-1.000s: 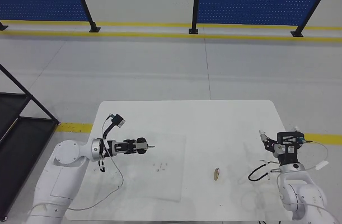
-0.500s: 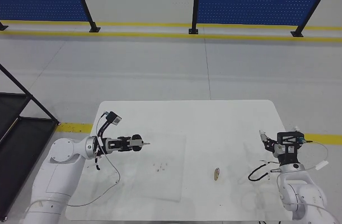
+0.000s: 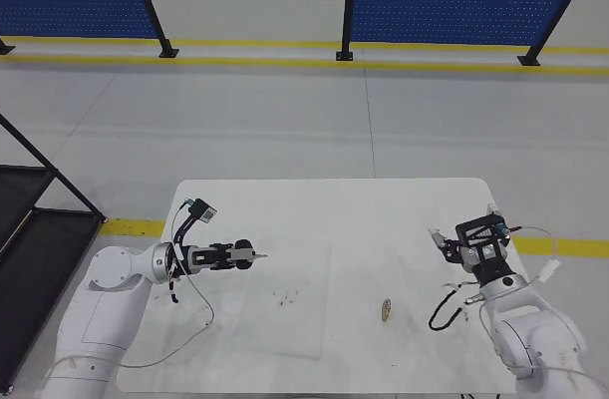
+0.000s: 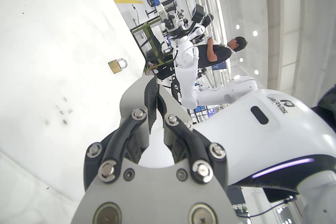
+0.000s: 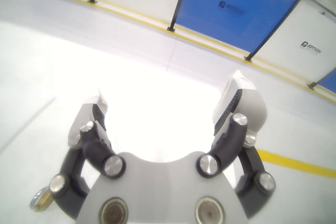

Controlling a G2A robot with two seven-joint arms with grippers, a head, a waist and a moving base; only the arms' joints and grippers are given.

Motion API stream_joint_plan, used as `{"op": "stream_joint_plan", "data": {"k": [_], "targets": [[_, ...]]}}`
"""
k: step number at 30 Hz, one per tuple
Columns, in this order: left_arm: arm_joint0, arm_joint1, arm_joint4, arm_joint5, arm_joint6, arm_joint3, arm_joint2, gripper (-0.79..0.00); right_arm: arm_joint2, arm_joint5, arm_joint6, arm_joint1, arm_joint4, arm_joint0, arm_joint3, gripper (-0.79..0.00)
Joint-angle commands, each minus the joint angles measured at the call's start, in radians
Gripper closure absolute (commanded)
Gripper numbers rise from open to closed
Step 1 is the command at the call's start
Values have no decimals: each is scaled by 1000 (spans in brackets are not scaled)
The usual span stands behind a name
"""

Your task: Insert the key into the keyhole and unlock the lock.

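Observation:
The brass padlock (image 3: 386,310) stands upright on the white table (image 3: 404,209), right of centre near the front; it also shows in the left wrist view (image 4: 116,66) and partly behind the fingers in the right wrist view (image 5: 42,202). My left gripper (image 3: 256,256) hovers over the table's left part, pointing toward the padlock and well short of it. Its fingers (image 4: 143,96) are pressed together (image 4: 151,79); a thin key sticks out from between them. My right gripper (image 3: 463,225) stands open (image 5: 170,89) near the table's right edge, behind and to the right of the padlock, holding nothing.
Several small dark specks (image 3: 286,295) mark the table between the left gripper and the padlock. A black cable (image 3: 446,309) loops beside the right arm. A black rack (image 3: 25,239) stands off the table's left side.
The left gripper drew back a little to the left, then stayed still. The right arm shifted left over the table and turned. The padlock has not moved.

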Motion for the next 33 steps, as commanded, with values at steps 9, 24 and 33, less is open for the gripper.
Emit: {"op": "stream_joint_plan", "data": {"k": [9,24,33], "targets": [[0,0,0,0,0,0,0,0,-92,-110,552,1,96,67,-112,-785],[0,0,0,0,0,0,0,0,-166,49,891,-12,314,174,-65,-785],[0,0,0,0,0,0,0,0,-166,49,891,-12,314,174,-65,-785]]}}
